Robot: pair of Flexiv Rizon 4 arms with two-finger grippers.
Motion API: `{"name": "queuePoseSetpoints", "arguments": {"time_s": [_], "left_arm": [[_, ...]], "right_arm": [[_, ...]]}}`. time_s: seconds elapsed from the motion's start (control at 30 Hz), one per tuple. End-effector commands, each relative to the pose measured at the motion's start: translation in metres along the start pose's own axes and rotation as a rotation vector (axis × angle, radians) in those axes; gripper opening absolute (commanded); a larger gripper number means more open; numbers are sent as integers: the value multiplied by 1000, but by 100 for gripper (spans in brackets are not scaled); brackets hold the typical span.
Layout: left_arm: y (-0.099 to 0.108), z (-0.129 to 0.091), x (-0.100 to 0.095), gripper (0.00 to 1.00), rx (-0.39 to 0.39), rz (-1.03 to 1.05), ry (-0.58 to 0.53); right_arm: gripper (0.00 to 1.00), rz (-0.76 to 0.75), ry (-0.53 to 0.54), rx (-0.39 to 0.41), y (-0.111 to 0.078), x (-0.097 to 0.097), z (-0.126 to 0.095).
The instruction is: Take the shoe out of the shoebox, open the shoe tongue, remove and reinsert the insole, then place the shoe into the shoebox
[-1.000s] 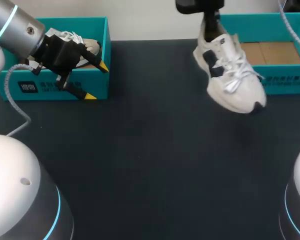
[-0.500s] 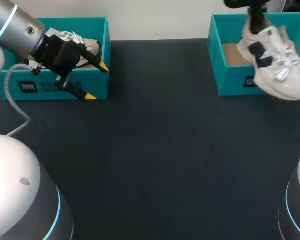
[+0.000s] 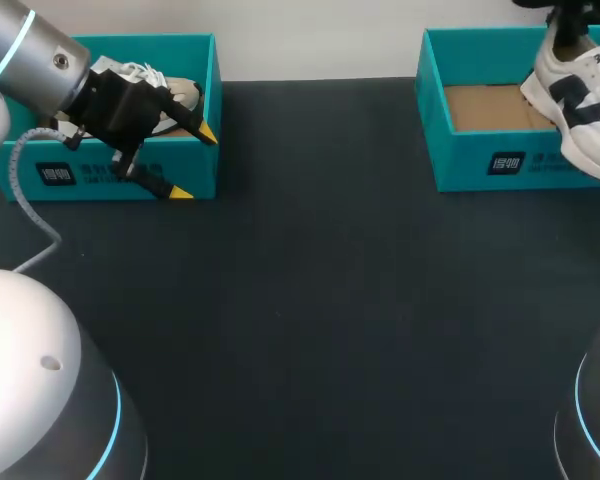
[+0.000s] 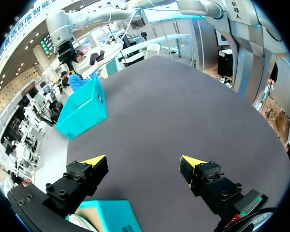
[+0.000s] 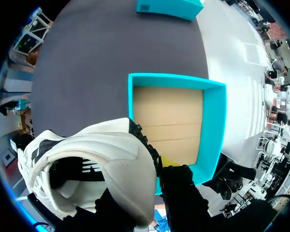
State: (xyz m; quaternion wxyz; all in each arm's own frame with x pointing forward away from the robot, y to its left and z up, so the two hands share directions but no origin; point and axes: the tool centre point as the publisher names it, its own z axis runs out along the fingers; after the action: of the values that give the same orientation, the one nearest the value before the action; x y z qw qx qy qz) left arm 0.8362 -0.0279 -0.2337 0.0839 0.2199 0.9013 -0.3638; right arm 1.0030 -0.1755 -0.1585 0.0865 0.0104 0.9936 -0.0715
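A white shoe point(image 3: 583, 105) with dark side stripes hangs toe-down over the right end of the right teal shoebox point(image 3: 480, 160). My right gripper point(image 3: 570, 25) is shut on its heel. In the right wrist view the shoe point(image 5: 104, 157) fills the space at the gripper point(image 5: 157, 180), and below it lies the open shoebox point(image 5: 215, 125) with its bare cardboard floor. My left gripper point(image 3: 194, 162) stands open over the front right corner of the left teal shoebox point(image 3: 110, 178), which holds a second white shoe point(image 3: 145, 78). Nothing lies between the left gripper's point(image 4: 142, 162) fingers.
The dark table top point(image 3: 310, 300) stretches between the two boxes. In the left wrist view the right shoebox point(image 4: 82, 108) sits far ahead of the fingers, and a corner of the left shoebox point(image 4: 111, 217) lies just under them.
My right arm has carried the shoe to the right and farther back, from above the table beside the right shoebox to over that box. The left arm has not moved.
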Motion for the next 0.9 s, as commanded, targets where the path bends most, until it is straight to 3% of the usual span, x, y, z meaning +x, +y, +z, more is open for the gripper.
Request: {"name": "queuePoseSetpoints", "arguments": {"time_s": [0.03,0.3,0.63,0.9], "left_arm": [[0,0,1,100,-3,1,1],[0,0,1,100,-3,1,1],[0,0,1,100,-3,1,1],[0,0,1,100,-3,1,1]], "right_arm": [[0,-1,-2,0,-1,1,-1],[0,-1,-2,0,-1,1,-1],[0,63,-7,97,-66,-29,22],[0,106,-1,121,-109,-54,50]]}}
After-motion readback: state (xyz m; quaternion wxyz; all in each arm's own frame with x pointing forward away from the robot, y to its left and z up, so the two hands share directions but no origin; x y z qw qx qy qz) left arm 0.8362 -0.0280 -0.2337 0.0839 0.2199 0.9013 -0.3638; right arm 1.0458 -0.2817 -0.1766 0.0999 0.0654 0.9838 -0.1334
